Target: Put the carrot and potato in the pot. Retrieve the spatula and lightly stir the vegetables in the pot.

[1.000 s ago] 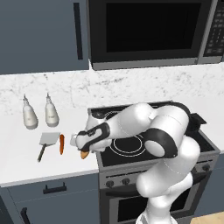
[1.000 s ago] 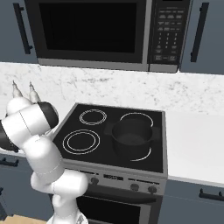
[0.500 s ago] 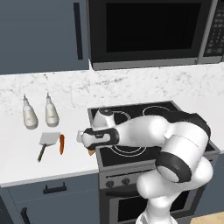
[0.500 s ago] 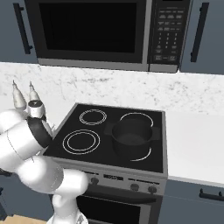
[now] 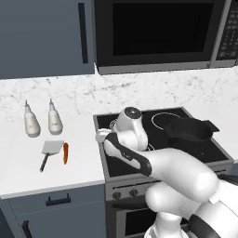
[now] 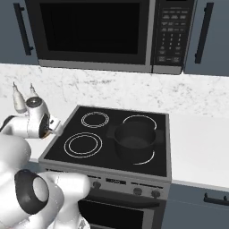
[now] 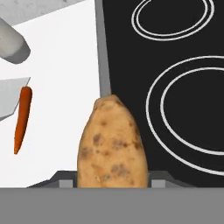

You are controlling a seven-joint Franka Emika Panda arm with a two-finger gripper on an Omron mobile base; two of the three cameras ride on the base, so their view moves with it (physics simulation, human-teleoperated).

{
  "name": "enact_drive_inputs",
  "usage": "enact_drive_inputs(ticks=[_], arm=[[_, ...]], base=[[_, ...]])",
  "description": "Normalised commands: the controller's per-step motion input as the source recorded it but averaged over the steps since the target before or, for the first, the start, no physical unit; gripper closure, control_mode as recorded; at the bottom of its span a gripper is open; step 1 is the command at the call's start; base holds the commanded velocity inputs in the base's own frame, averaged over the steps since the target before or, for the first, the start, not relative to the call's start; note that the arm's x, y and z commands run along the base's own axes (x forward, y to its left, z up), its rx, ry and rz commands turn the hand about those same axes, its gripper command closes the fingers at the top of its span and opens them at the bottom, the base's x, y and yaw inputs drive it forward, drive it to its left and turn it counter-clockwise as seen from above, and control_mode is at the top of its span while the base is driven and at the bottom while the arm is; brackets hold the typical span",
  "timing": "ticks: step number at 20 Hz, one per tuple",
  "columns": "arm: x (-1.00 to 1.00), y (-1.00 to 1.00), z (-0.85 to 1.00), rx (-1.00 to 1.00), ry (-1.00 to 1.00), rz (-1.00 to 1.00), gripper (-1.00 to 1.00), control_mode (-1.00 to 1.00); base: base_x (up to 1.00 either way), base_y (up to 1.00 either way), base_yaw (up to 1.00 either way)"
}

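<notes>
Step in hand: we judged that we were carrying the potato [image 7: 112, 144] toward the pot [image 5: 188, 131]; the carrot [image 5: 65, 152] was not yet moved.
Gripper: the gripper [image 7: 113, 181] stood part closed on the potato, which sat between the finger tips in the hand view.
Potato position: we saw it above the stove [image 6: 112, 138], over the left edge, where black glass meets the white counter [image 5: 28, 167].
Potato appearance: a fat, tan-orange oval, speckled brown, tapering to the far end.
Pot position: we saw it on the right-hand burner, well apart from the gripper, with nothing visible inside.
Carrot and spatula: the carrot lay on the counter just beside the blade of the spatula [image 5: 50, 151].
Next move: we judged that it called for travel right across the stove, then release above the pot.
</notes>
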Motion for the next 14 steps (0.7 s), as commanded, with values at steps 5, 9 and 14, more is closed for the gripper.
enact_drive_inputs(ticks=[5, 9, 14], arm=[[-0.22, -0.42, 0.47, -0.05, 0.07, 0.00, 1.00, -1.00], [-0.42, -0.90, 0.37, -0.02, 0.03, 0.00, 1.00, -1.00], [-0.20, -1.00, 0.15, -0.01, 0.06, 0.00, 1.00, -1.00]], base=[[0.00, 0.00, 0.00], [0.00, 0.00, 0.00], [0.00, 0.00, 0.00]])
